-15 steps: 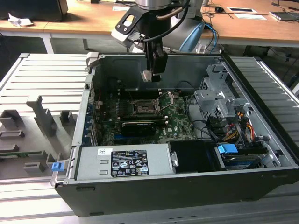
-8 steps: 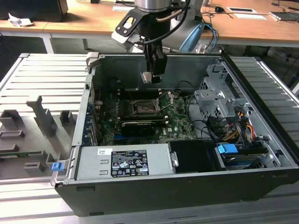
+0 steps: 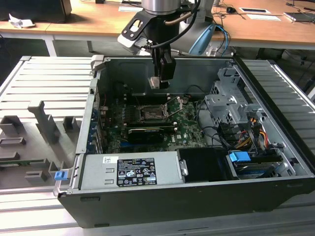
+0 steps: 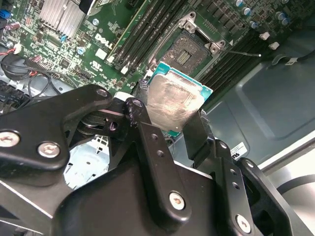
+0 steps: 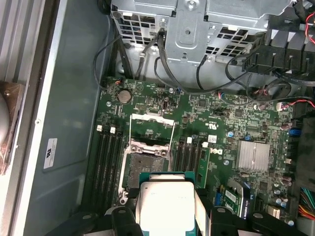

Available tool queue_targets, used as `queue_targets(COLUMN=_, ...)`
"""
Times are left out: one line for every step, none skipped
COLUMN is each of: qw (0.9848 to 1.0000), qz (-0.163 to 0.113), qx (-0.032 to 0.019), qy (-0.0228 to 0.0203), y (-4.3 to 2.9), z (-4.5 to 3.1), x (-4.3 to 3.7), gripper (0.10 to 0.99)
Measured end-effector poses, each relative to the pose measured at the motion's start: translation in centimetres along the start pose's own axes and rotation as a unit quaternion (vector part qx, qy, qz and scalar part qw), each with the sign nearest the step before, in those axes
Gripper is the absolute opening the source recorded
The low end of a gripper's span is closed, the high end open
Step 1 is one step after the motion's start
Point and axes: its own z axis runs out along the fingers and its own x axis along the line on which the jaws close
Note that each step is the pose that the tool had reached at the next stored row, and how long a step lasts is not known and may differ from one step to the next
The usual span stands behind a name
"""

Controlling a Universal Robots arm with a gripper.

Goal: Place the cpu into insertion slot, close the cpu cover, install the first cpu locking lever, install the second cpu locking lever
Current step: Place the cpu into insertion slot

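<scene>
- I see my hand (image 3: 160, 81) in the upper centre of the exterior view, hanging inside the open computer case (image 3: 197, 201), which lies on the slatted grey tabletop (image 3: 44, 78).
- The hand is clamped on the cpu (image 3: 154, 82). In both wrist views its two black fingers (image 4: 197, 129) press on opposite edges of the chip.
- In the second wrist view the cpu (image 4: 174, 103) shows a smeared silvery face with a green edge and sits tilted between the fingers. In the first wrist view its face (image 5: 165, 206) looks pale and flat.
- The cpu is up in the air, clear of the motherboard (image 3: 189, 129) and touching nothing but the hand.
- The insertion slot (image 3: 150, 114) lies just below the hand in the exterior view, bare and dark. It is also plain in the second wrist view (image 4: 189, 51) and the first wrist view (image 5: 145, 167).
- The cpu cover (image 5: 150, 118) appears folded back off the slot, its thin frame standing at the right edge of the socket in the exterior view.
- A long black expansion card (image 3: 145, 132) lies just in front of the slot, towards the lower centre of the exterior view.
</scene>
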Motion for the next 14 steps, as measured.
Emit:
queue_targets(qw=1.0000, qz=0.000, qx=0.0000, qy=0.0000, y=0.00, z=0.05, x=0.00, gripper=0.529)
queue_targets(qw=1.0000, qz=0.000, qx=0.0000, qy=-0.0001, y=-0.01, z=0.07, x=0.00, gripper=0.529)
queue_targets(qw=1.0000, qz=0.000, qx=0.0000, qy=-0.0001, y=-0.01, z=0.10, x=0.00, gripper=0.529)
queue_targets(qw=1.0000, qz=0.000, qx=0.0000, qy=-0.0001, y=-0.01, z=0.14, x=0.00, gripper=0.529)
queue_targets(qw=1.0000, qz=0.001, qx=0.0000, qy=-0.0001, y=-0.02, z=0.18, x=0.00, gripper=0.529)
queue_targets(qw=1.0000, qz=0.001, qx=0.0000, qy=-0.0001, y=-0.02, z=0.23, x=0.00, gripper=0.529)
queue_targets(qw=1.0000, qz=0.001, qx=0.0000, qy=-0.0001, y=-0.02, z=0.27, x=-0.01, gripper=0.529)
queue_targets(qw=1.0000, qz=0.001, qx=0.0000, qy=-0.0001, y=-0.03, z=0.30, x=-0.01, gripper=0.529)
queue_targets(qw=1.0000, qz=0.001, qx=0.0000, qy=-0.0001, y=-0.03, z=0.34, x=-0.01, gripper=0.529)
queue_targets(qw=1.0000, qz=0.001, qx=0.0000, qy=-0.0001, y=-0.04, z=0.38, x=-0.01, gripper=0.529)
queue_targets(qw=1.0000, qz=0.001, qx=0.0000, qy=-0.0001, y=-0.04, z=0.46, x=-0.01, gripper=0.529)
queue_targets(qw=1.0000, qz=0.001, qx=0.0000, qy=-0.0002, y=-0.05, z=0.51, x=-0.01, gripper=0.529)
queue_targets(qw=1.0000, qz=0.002, qx=0.0001, qy=-0.0003, y=-0.05, z=0.54, x=-0.01, gripper=0.529)
queue_targets(qw=1.0000, qz=0.002, qx=0.0000, qy=-0.0002, y=-0.05, z=0.58, x=-0.01, gripper=0.529)
